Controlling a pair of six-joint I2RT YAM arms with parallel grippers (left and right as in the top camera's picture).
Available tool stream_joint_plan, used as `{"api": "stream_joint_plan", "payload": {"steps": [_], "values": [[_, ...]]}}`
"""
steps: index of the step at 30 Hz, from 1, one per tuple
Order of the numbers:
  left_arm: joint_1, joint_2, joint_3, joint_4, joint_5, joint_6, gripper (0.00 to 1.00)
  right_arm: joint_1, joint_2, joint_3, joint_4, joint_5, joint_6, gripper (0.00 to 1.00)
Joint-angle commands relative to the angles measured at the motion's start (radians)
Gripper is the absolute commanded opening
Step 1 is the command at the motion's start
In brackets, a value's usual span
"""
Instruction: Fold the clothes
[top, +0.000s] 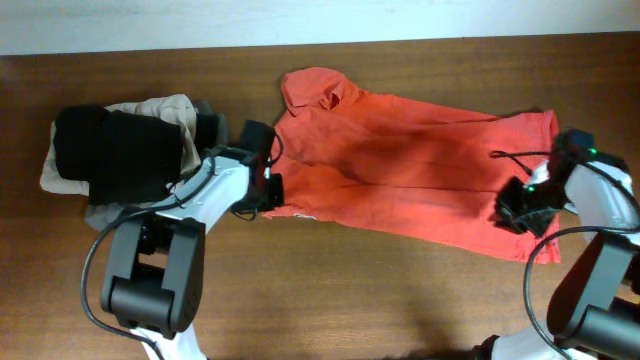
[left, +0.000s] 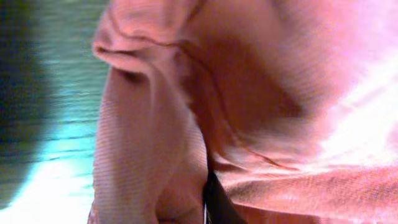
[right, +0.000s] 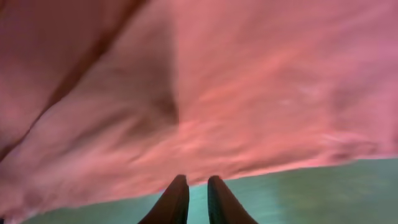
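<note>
The clothes (top: 400, 165), a red-orange T-shirt, lie spread from the table's middle to its right, with one sleeve bunched at the back left. My left gripper (top: 267, 180) sits at the shirt's left edge. In the left wrist view the fabric (left: 261, 74) fills most of the frame and wraps round one dark finger (left: 216, 202), so the jaws look shut on it; the other finger is hidden. My right gripper (top: 512, 208) hovers at the shirt's right edge. Its tips (right: 198, 180) stand a narrow gap apart at the hem (right: 217, 81), with bare table showing between them.
A pile of black (top: 115, 150) and beige (top: 168, 108) folded garments lies at the left, right behind my left arm. The brown wooden table (top: 380, 295) runs out in front of the shirt, and a pale wall strip borders the back.
</note>
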Motion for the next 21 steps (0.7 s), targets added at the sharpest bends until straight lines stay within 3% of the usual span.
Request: {"api": "stream_joint_plan", "payload": {"steps": [1, 7, 12, 21], "values": [[-0.021, -0.013, 0.0, 0.032, 0.011, -0.009, 0.1, -0.064, 0.002, -0.06, 0.034, 0.112, 0.07, 0.16], [-0.021, -0.013, 0.0, 0.053, 0.011, -0.009, 0.12, -0.148, 0.032, -0.172, 0.195, 0.122, 0.085, 0.14], [-0.021, -0.013, 0.0, 0.048, 0.006, -0.008, 0.13, -0.188, 0.044, -0.25, 0.293, 0.298, 0.126, 0.13], [-0.021, -0.013, 0.0, -0.003, -0.06, -0.001, 0.16, -0.245, 0.044, -0.185, 0.334, 0.412, 0.106, 0.11]]}}
